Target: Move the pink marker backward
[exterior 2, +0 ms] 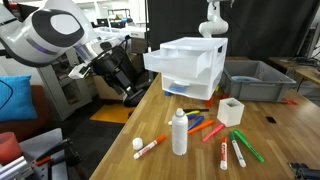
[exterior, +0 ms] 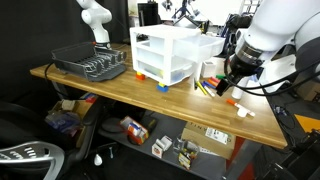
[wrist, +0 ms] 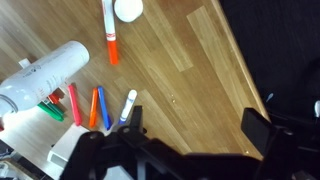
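Wooden table (wrist: 190, 60) | your gripper (wrist: 195, 128) spread wide, holding nothing | pink marker (wrist: 73, 103) lies near white bottle (wrist: 45, 75), apart from your gripper

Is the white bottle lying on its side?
No, the bottle stands upright on the table.
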